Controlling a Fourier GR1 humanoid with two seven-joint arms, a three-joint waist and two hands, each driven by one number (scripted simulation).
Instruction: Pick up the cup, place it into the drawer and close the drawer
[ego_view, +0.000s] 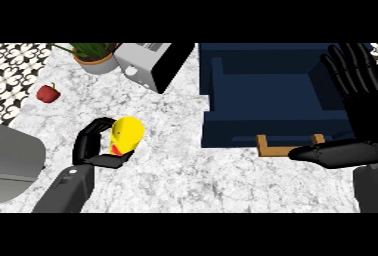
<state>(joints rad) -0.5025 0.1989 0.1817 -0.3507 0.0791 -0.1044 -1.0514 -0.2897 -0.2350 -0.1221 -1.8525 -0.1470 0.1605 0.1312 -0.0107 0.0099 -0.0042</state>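
Lighting: even and fairly bright across the marble counter, no single source discernible; no glare or hot spots on the stone. Shadows: faint and soft, a slight dark patch under the yellow cup; the navy drawer interior reads uniformly dark, its depth hard to judge; the black hands lose surface detail.

We see the left hand near the tabletop's left edge, its grey forearm rising from the near edge, fingers and thumb curled. The right hand stands open at the right edge, fingers straight and pointing toward the far edge.
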